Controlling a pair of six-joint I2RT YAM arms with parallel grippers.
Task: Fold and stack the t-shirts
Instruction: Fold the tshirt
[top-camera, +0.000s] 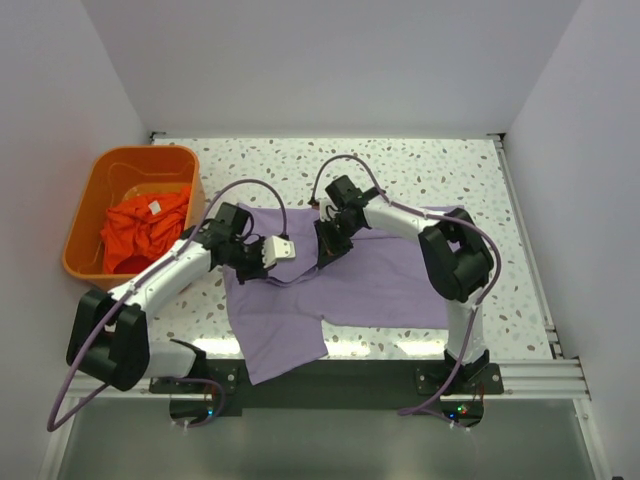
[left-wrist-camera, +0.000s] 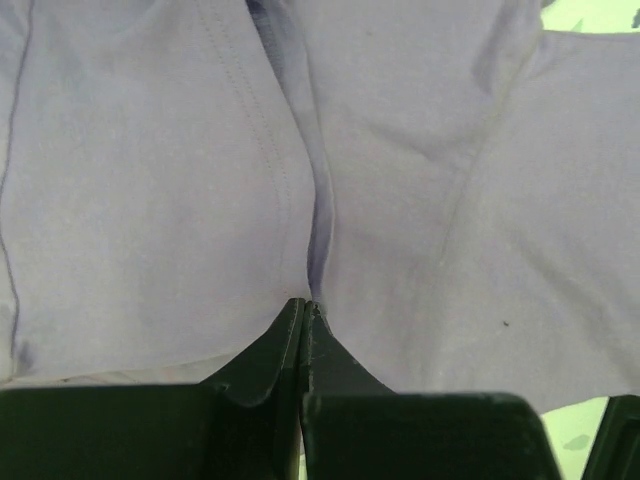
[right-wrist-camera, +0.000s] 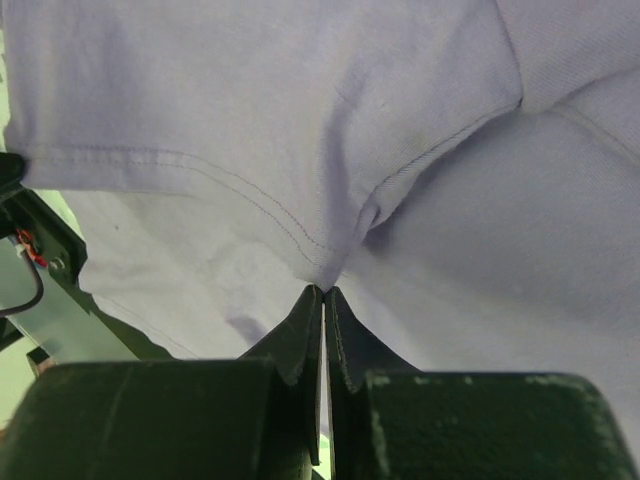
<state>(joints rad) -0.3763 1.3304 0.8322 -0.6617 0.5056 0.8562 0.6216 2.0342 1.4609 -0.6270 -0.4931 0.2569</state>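
Note:
A large lavender-purple t-shirt (top-camera: 340, 290) lies spread across the middle of the table, its lower left part hanging toward the near edge. My left gripper (top-camera: 262, 268) is shut on a pinch of that shirt near its left edge; the left wrist view shows the fabric (left-wrist-camera: 420, 180) drawn into a crease at the fingertips (left-wrist-camera: 320, 345). My right gripper (top-camera: 328, 250) is shut on the same shirt near its middle, and a stitched hem (right-wrist-camera: 230, 190) bunches at its tips (right-wrist-camera: 350, 345). An orange-red t-shirt (top-camera: 145, 230) lies crumpled in the basket.
The orange plastic basket (top-camera: 100, 180) stands at the table's back left. White walls close in the speckled table (top-camera: 440, 170) on three sides. A metal rail (top-camera: 520, 375) with the arm bases runs along the near edge.

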